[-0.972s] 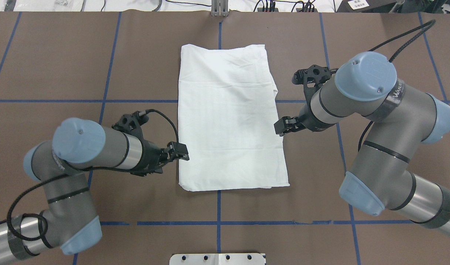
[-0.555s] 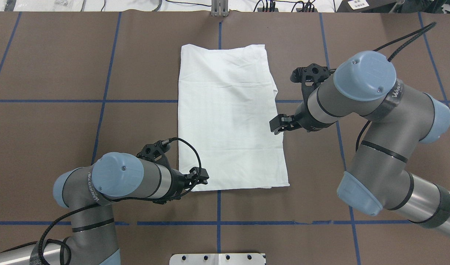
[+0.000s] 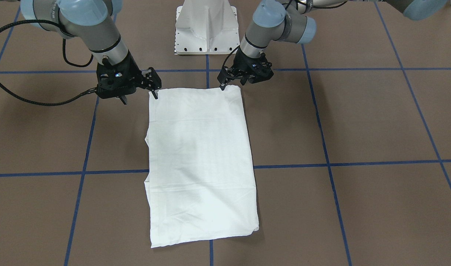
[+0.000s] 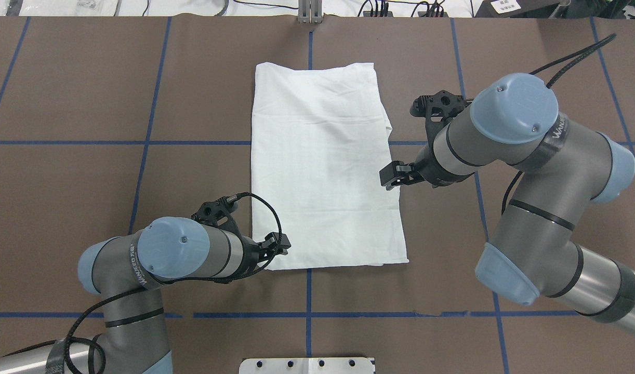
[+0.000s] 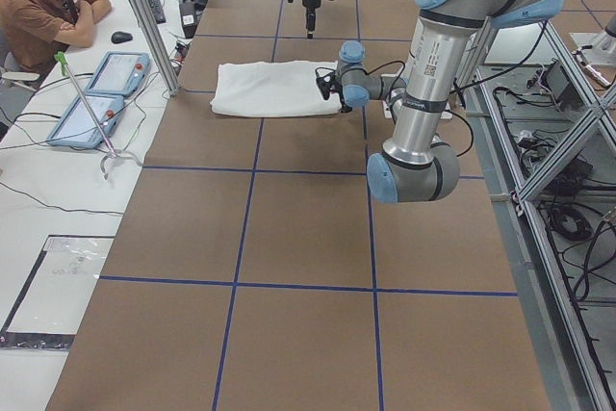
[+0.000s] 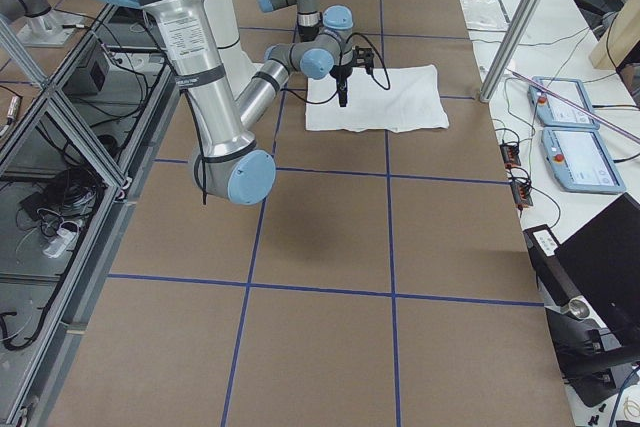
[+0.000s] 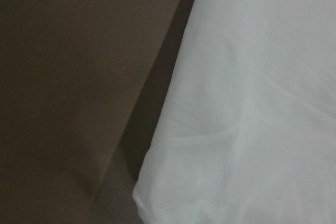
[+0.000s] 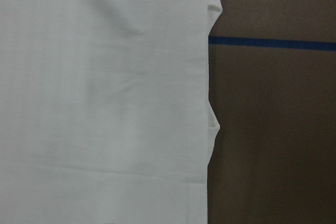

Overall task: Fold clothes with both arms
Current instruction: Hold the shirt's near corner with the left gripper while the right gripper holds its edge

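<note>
The white shirt [image 4: 322, 166] lies folded into a long rectangle at the middle of the brown counter [image 4: 89, 78]. Its long edges run away from the robot, and blue tape lines pass under it. The far short edge lies close to the counter's far rim. The near short edge is straight and stops well short of the white pedestal base [image 3: 206, 29]. The left long edge is nearly straight. The right long edge has a small step partway along and flares slightly wider toward the robot.

The left hand [image 4: 278, 245] is low at the shirt's near left corner, and one fingertip [image 3: 221, 86] meets the cloth's edge there. Its jaws look spread, with nothing gripped. The left wrist view, close and blurred, shows that corner's rounded fold beside the dark counter.

The right hand [image 4: 391, 175] hangs above the right long edge, released, with its two fingers wide apart. The right wrist view looks down on that edge from higher up.

Brown counter stretches wide on both sides of the shirt, crossed only by the two arms.
</note>
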Available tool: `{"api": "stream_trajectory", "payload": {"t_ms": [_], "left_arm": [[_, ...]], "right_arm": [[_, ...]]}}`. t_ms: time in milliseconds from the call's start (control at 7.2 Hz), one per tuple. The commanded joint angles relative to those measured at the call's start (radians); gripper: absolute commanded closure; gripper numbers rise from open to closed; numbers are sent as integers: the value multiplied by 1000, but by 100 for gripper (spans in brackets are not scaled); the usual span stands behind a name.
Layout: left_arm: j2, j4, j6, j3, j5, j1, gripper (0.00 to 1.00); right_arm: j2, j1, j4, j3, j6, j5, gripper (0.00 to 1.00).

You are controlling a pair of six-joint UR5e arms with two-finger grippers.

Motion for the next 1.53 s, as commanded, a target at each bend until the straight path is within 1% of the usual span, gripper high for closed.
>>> {"api": "stream_trajectory", "payload": {"t_ms": [0, 555, 972, 1110, 1249, 1388], "left_arm": [[1, 6, -1, 2, 12, -3, 4], [-2, 6, 0, 8, 25, -3, 14], [-27, 3, -1, 45, 27, -1, 20], [-27, 3, -1, 45, 27, -3, 23], [-30, 5, -1, 45, 27, -3, 29], [-30, 5, -1, 42, 27, -4, 32]], "right_arm": [[0, -3, 1, 0, 6, 0, 0], [-2, -6, -1, -3, 4, -2, 0], [0, -8, -1, -1, 6, -2, 0], [0, -8, -1, -3, 6, -2, 0], [0, -8, -1, -1, 6, 0, 0], [1, -8, -1, -1, 6, 0, 0]]}}
